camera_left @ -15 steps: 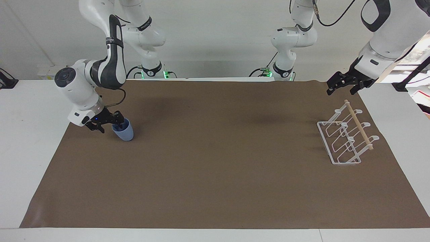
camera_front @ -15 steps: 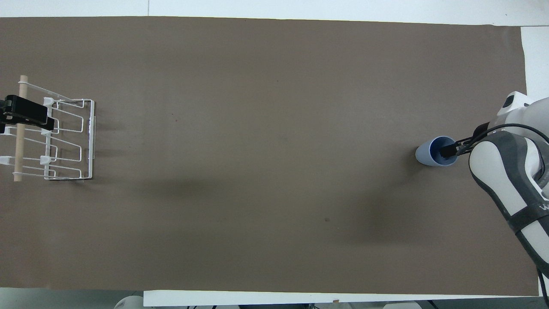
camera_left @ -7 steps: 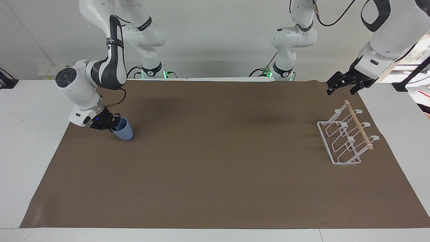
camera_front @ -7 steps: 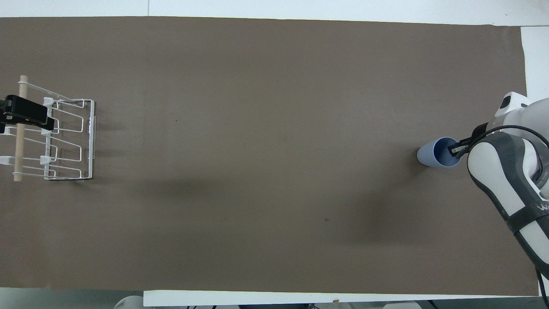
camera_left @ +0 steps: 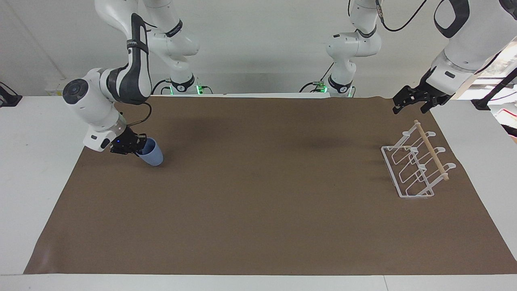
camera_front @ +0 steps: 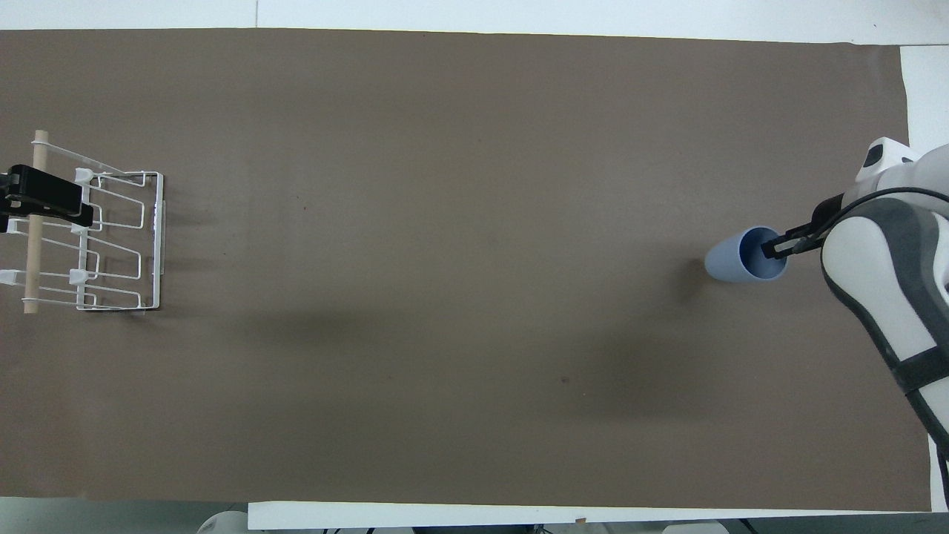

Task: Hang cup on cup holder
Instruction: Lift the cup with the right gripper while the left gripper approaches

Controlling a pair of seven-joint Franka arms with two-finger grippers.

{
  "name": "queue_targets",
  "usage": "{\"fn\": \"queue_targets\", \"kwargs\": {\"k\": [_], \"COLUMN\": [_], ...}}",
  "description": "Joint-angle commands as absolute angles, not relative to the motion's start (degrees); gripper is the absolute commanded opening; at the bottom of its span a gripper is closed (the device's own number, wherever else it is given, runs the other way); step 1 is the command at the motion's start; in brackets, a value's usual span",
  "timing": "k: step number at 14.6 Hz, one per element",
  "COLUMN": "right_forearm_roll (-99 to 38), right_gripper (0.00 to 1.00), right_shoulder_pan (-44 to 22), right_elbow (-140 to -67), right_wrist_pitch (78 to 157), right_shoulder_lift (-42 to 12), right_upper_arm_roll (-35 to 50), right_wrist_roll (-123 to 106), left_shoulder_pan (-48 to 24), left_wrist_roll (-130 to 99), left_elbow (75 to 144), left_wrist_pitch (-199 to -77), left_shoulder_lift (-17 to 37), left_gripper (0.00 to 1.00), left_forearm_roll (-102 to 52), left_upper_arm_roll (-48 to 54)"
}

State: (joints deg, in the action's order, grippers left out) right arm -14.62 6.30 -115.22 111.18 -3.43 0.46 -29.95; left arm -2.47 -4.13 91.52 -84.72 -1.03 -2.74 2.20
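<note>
**Right tool clamped on cup rim; left tool waiting over cup holder**

The right tool (camera_left: 139,146) is seen at the right arm's end of the tabletop (camera_left: 36,161), clenched on the rim of the cup (camera_left: 152,153). One finger is seen inside the cup's mouth in the overhead view, with the rim pinched against it. The light-blue cup (camera_front: 734,256) is tilted, its open mouth turned toward the right arm's wrist and its narrower base pointing toward the middle of the brown mat (camera_left: 258,194). Whether the base is touching the mat or is just clear of it cannot be told; a shadow is noted on the mat just beside the base in the overhead view.

The left tool (camera_left: 408,103) is held in the air at the left arm's end of the tabletop, where the arm waits. In the overhead view the left tool (camera_front: 44,200) is recorded over the wooden rod (camera_front: 33,222) of the cup holder. Its fingers are parted wide.

The cup holder (camera_left: 416,165) is standing on the mat at the left arm's end, well apart from the cup. Its white wire base (camera_front: 152,245) is flat on the mat, with looped prongs slanting up to the rod. No cup is hung on it.
</note>
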Motion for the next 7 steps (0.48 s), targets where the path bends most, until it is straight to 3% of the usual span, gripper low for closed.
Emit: {"fn": "queue_targets", "kwargs": {"k": [1, 7], "right_forearm_roll": [-31.38, -59.56], "right_gripper": [0.0, 0.0], "right_shoulder_pan": [4.05, -8.5], "right_elbow": [-111.19, -111.18], "right_wrist_pitch": [106.27, 108.97], "right_shoulder_lift": [-3.78, -3.6], "right_upper_arm_roll": [0.88, 0.97], "right_wrist_roll": [-30.85, -14.71], "left_shoulder_pan": [-3.24, -5.96], "left_wrist_roll": [-14.53, -52.23], "left_elbow": [93.16, 92.38], "left_wrist_pitch": [-85.95, -87.36], "left_shoulder_lift": [-2.64, -2.37], "left_gripper": [1.0, 1.0], "left_forearm_roll": [-2.37, -14.67], "left_upper_arm_roll": [3.07, 3.69]}}
